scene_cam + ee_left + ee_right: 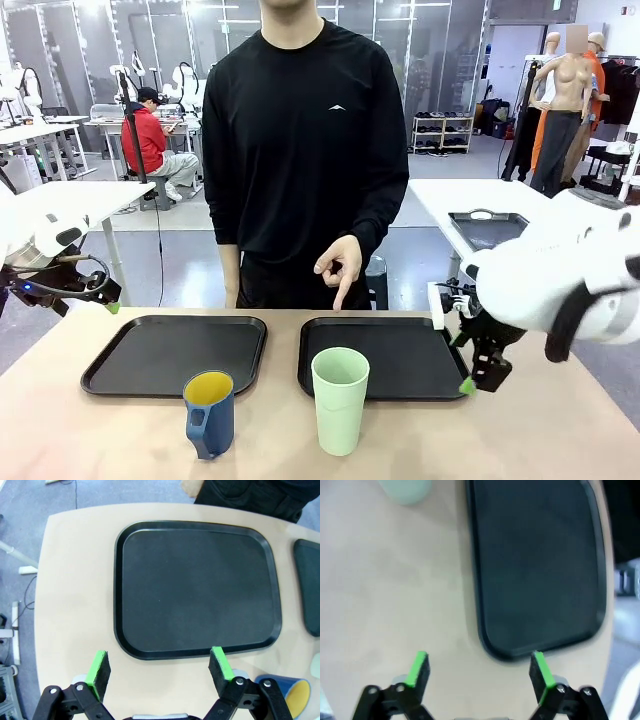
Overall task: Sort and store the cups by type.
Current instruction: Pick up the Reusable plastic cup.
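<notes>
Cups on beige table [100, 430]: tall mint-green tapered tumbler [340, 398] just right of dark blue handled mug [209, 412], yellow inside. Left tool [160, 665] and right tool [480, 667] spread wide, empty.

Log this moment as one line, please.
mug: on table, near left tray | tumbler: on table, near right tray | left gripper: open, empty | right gripper: open, empty | person's hand: points toward right tray
</notes>
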`<move>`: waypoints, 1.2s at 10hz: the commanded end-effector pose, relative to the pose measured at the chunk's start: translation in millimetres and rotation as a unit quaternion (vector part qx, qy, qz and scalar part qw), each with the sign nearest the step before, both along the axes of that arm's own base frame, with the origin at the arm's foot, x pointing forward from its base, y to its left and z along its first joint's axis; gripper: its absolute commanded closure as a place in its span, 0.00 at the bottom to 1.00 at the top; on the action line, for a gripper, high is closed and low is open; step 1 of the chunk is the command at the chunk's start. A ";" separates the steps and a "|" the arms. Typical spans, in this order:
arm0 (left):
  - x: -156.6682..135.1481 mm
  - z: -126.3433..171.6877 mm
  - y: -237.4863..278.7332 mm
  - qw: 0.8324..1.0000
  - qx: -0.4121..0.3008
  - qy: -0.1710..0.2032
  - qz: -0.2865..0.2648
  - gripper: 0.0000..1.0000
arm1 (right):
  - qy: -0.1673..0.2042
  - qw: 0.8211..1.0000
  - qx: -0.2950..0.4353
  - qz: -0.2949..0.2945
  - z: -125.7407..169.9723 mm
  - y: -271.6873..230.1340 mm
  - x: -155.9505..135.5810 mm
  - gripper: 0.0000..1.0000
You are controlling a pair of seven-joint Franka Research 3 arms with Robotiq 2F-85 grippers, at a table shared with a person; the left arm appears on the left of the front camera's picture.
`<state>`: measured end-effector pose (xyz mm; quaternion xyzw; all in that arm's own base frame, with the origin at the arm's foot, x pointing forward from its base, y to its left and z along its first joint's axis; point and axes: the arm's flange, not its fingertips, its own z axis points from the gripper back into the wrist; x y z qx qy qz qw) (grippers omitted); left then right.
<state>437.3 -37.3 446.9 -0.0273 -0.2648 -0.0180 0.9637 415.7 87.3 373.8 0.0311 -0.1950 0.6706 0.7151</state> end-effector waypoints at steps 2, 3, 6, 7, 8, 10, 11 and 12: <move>0.0 0.4 1.2 1.000 -0.002 0.000 0.001 0.00 | 0.052 0.982 0.151 0.097 -52.2 -12.5 -39.6 0.00; 0.0 0.4 1.2 1.000 -0.002 0.000 0.001 0.00 | 0.057 0.970 0.208 0.112 -59.1 -8.0 -40.3 0.00; 0.0 0.4 1.2 1.000 -0.002 0.000 0.001 0.00 | 0.032 0.945 0.314 0.087 -85.9 5.5 -32.7 0.00; 0.0 0.4 1.2 1.000 -0.002 0.000 0.001 0.00 | 0.039 0.938 0.335 0.082 -94.1 8.1 -28.6 0.00; 0.0 0.4 1.2 1.000 -0.002 0.000 0.001 0.00 | 0.051 0.923 0.374 0.081 -99.6 8.5 -24.4 0.00; 0.0 0.4 1.2 1.000 -0.002 0.000 0.001 0.00 | 0.050 0.907 0.411 0.069 -105.9 5.9 -15.8 0.00; 0.0 0.4 1.2 1.000 -0.002 0.000 0.001 0.00 | 0.050 0.904 0.419 0.065 -107.7 5.3 -12.4 0.00; 0.0 0.4 1.2 1.000 -0.002 0.000 0.001 0.00 | 0.063 0.915 0.393 0.065 -101.5 6.4 -26.5 0.00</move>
